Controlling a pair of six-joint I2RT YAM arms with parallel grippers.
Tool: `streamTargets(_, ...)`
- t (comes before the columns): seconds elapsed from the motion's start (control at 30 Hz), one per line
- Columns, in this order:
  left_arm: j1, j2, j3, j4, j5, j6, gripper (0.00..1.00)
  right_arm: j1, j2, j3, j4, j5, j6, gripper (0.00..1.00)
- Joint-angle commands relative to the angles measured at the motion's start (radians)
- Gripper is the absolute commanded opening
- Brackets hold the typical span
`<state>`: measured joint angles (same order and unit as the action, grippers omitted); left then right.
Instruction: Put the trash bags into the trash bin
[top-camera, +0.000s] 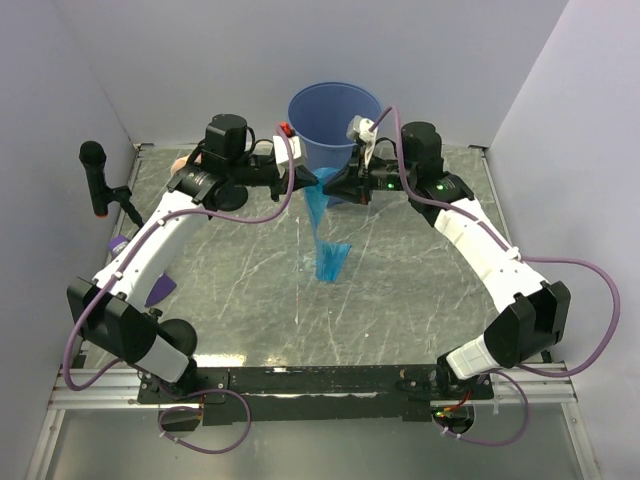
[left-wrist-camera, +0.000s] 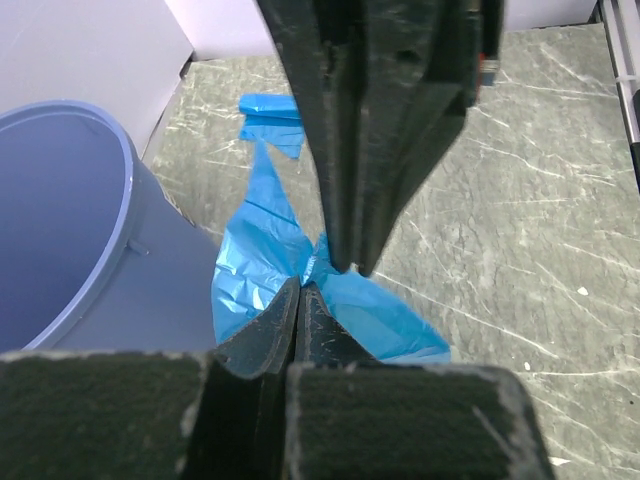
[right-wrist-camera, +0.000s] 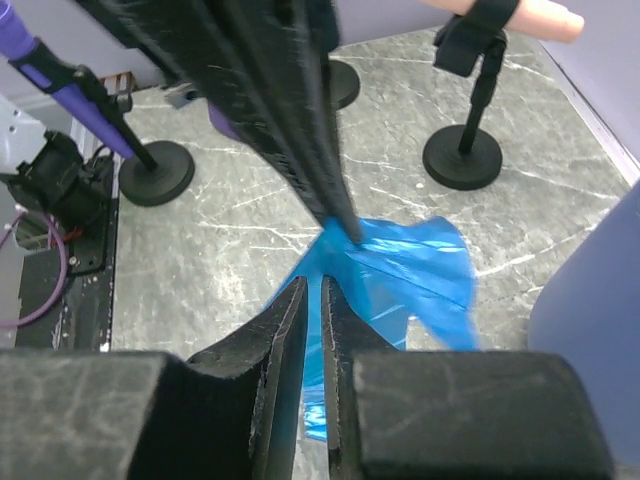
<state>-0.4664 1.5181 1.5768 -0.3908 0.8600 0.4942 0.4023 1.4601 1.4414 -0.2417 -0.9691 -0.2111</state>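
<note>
From above, your trash bag (top-camera: 330, 255) hung as a long blue strip between the two arms. Its top was bunched just in front of the near wall of the trash bin (top-camera: 325, 150), and its flared end was down at the tabletop (top-camera: 400, 290). The bag was outside the bin. Only the left wrist camera showed you a second piece, a small folded blue packet (left-wrist-camera: 272, 118) lying flat on the tabletop beyond the bag and near the bin, along with a slice of the bin's inner wall. That view also had your left pincer (left-wrist-camera: 301, 288) fully closed, its tips pinching the gathered neck of the film. The right wrist camera gave you the right pincer (right-wrist-camera: 312, 290) with its jaws a thin slit apart and blue film showing behind the slit; whether it clamped the bag you could not tell. It also showed black round-based stands (right-wrist-camera: 462, 160) beyond the bag.
</note>
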Motion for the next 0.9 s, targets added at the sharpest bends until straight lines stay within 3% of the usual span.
streamTargets(0.0, -0.005, -0.001, 0.038, 0.030, 0.017, -0.023, 0.01, 0.026, -0.047, 0.056, -0.018, 0.010, -0.080, 0.18)
streamTargets(0.3, -0.005, -0.007, 0.038, 0.004, 0.020, 0.004, 0.01, 0.033, -0.023, 0.086, -0.004, 0.024, -0.063, 0.18)
streamTargets(0.43, -0.005, -0.006, 0.038, -0.011, 0.007, 0.024, 0.01, 0.027, -0.035, 0.105, -0.044, 0.004, -0.096, 0.23)
streamTargets(0.6, -0.005, -0.006, 0.046, -0.031, 0.007, 0.056, 0.01, -0.042, -0.047, 0.096, -0.001, -0.017, 0.015, 0.25)
streamTargets(0.87, -0.005, 0.001, 0.051, -0.022, 0.030, 0.049, 0.01, -0.042, -0.057, 0.067, -0.034, -0.022, -0.048, 0.25)
